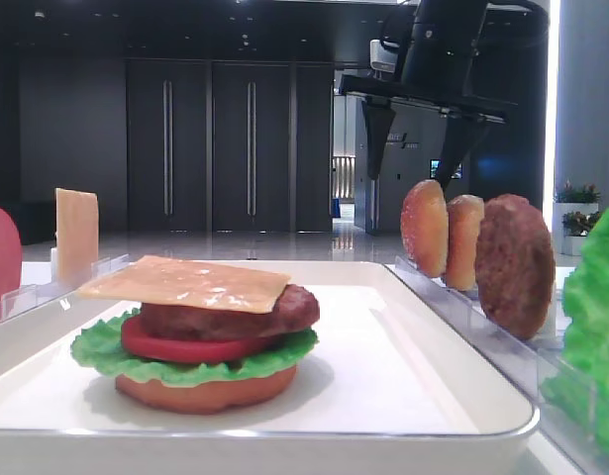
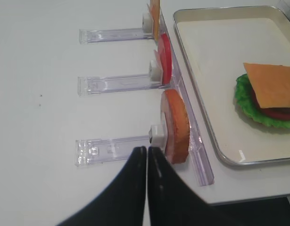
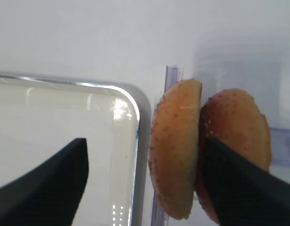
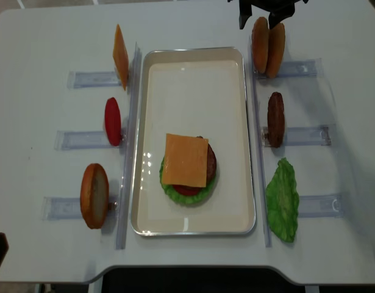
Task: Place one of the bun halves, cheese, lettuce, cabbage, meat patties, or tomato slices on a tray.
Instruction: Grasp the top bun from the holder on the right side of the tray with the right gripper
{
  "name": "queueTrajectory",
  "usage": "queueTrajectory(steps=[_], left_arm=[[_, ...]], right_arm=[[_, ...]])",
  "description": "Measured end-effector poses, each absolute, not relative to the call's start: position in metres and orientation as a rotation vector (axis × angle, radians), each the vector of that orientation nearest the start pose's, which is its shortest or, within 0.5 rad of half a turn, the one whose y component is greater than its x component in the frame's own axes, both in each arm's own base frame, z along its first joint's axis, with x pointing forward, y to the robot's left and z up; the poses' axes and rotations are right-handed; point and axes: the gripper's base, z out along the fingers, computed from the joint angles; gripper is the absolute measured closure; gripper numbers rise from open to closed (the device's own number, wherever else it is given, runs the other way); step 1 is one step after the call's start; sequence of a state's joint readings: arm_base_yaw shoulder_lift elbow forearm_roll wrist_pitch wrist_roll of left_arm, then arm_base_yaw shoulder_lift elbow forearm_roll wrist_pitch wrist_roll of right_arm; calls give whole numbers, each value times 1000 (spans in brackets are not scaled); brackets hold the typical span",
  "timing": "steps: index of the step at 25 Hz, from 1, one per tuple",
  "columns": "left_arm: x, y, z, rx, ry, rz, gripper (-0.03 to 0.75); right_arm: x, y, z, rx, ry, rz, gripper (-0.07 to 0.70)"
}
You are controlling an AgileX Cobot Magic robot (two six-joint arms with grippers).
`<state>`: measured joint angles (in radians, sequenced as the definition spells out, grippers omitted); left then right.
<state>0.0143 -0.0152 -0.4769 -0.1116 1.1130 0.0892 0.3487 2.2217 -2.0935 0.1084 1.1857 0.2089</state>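
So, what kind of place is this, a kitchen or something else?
Probably not a kitchen: more likely a robot test bench in a large hall. Model burger parts stand in clear plastic racks beside a white tray on a white table, with tall dark doors behind.

white tray [image 4: 147, 122] w/ shiny silver-looking rim, on white table [image 4: 47, 49]. stack on tray: yellow-orange cheese [image 4: 185, 160], dark brown patty [image 1: 230, 319], red tomato slice [image 1: 180, 346], bright green lettuce [image 1: 126, 358], orange-brown bottom bun [image 1: 205, 391]. racks [image 2: 111, 148] clear plastic. in racks: golden-brown speckled bun halves [image 3: 175, 146], brown coarse patty [image 4: 275, 118], green leaf [image 4: 282, 198], red slice [image 4: 113, 121], orange cheese slice [image 4: 120, 56], orange-brown bun [image 4: 94, 195]. grippers black: left [image 2: 147, 155], right [image 3: 144, 174].
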Motion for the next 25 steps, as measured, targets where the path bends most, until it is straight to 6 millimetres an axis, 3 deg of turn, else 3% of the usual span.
queueTrajectory(steps=[4, 11, 17, 19, 25], left_arm=[[-7, -9, 267, 87, 2098, -73, 715], [-7, -9, 267, 87, 2098, -73, 715], [-7, -9, 267, 87, 2098, -73, 715], [-7, -9, 267, 87, 2098, -73, 715], [-7, -9, 267, 87, 2098, -73, 715]], right_arm=[[452, 175, 250, -160, 2819, 299, 145], [454, 176, 231, -162, 2881, 280, 176], [454, 176, 231, -165, 2880, 279, 185], [454, 176, 231, -167, 2880, 278, 219], [455, 174, 231, -173, 2877, 251, 420]])
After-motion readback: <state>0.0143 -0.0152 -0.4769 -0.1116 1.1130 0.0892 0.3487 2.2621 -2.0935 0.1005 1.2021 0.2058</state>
